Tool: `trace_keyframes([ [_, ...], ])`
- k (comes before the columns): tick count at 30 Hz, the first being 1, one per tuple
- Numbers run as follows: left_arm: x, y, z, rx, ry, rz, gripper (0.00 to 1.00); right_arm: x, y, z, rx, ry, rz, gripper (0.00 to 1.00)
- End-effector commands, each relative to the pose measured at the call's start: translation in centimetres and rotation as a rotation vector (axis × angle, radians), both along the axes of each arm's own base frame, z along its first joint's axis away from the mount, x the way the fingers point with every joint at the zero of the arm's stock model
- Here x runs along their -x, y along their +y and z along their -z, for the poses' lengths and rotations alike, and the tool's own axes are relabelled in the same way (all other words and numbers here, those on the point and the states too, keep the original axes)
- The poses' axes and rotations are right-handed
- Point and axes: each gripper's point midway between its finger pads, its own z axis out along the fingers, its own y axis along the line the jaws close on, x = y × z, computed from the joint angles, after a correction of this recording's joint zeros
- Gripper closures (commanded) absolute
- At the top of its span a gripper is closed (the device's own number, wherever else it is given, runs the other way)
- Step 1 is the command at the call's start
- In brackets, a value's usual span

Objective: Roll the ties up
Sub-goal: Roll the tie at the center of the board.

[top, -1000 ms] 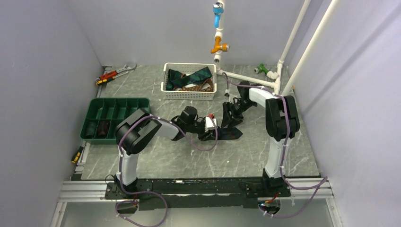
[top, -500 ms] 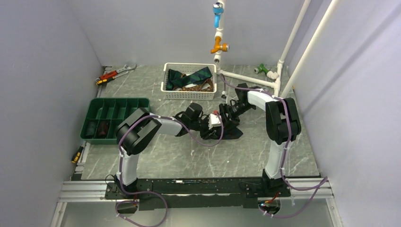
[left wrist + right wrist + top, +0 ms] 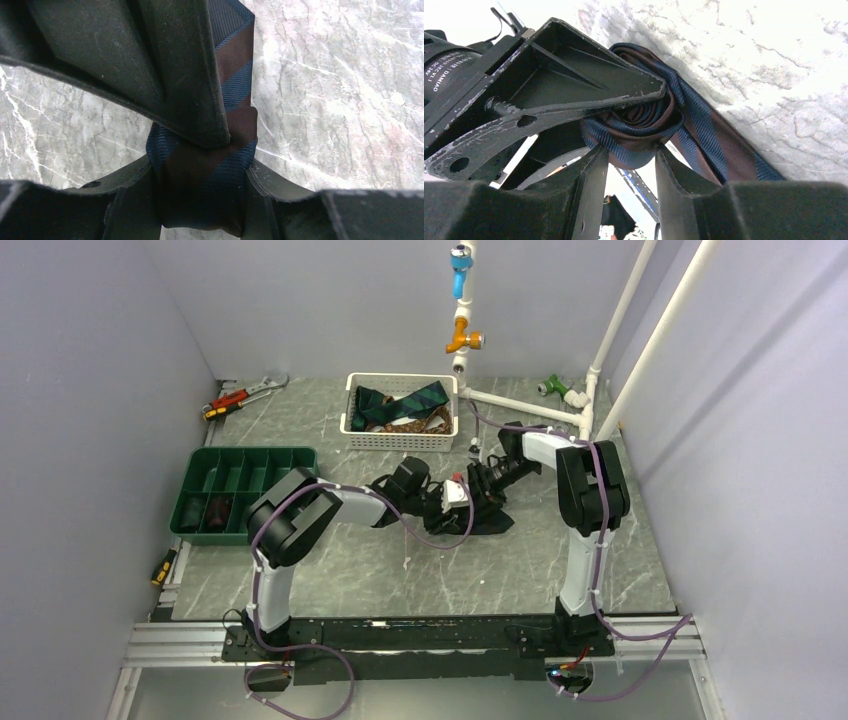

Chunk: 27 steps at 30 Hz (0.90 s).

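I hold the tie (image 3: 235, 75) coil clenched in the left gripper (image 3: 200, 172) against unwinding; right gripper (image 3: 626, 160) pinches it too

The tie (image 3: 205, 195) is navy with broad brown diagonal stripes; one end is wound into a tight coil; the coil sits between the fingers (image 3: 125, 200) of the left claw (image 3: 200, 170), touching both; the right claw (image 3: 630, 150) pinches the same coil from the opposite side, with the spiral edge turned toward its wrist; the unrolled length runs out flat and straight away from the left claw and ends in a point; more ties (image 3: 405, 405), green and navy striped and one brown, lie loose in a heap well beyond both claws.
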Motion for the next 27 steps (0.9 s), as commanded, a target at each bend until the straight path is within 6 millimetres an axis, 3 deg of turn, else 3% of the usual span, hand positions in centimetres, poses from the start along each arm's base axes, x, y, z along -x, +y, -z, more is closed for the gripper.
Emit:
trace_keyframes([
  [1, 0.9, 2.4, 5.0, -0.159, 0.093, -0.041, 0.6, -1.5, -0.1, 0.9, -0.008, -0.043, 0.005, 0.7],
  [3, 0.9, 2.4, 5.0, -0.158, 0.091, -0.041, 0.58, -1.3, -0.4, 1.4, 0.014, -0.043, -0.005, 0.97],
  [4, 0.9, 2.4, 4.7, -0.148, 0.087, -0.043, 0.54, -1.2, -0.8, 1.8, 0.041, -0.049, -0.013, 1.0],
  [7, 0.7, 2.1, 3.8, -0.096, 0.068, -0.048, 0.35, -0.7, -2.8, 3.8, 0.153, -0.044, -0.021, 1.0],
  [13, -0.3, 0.0, 1.0, 0.033, 0.04, -0.032, 0.13, -0.7, -5.8, 5.8, 0.33, -0.077, -0.031, 1.0],
  [19, -0.3, -2.5, -1.1, 0.14, 0.031, 0.032, 0.09, -1.8, -7.2, 6.8, 0.439, -0.107, -0.016, 1.0],
  [27, 0.1, -4.7, -1.4, 0.202, 0.028, 0.083, 0.09, -2.9, -8.8, 8.1, 0.558, -0.142, -0.025, 1.0],
])
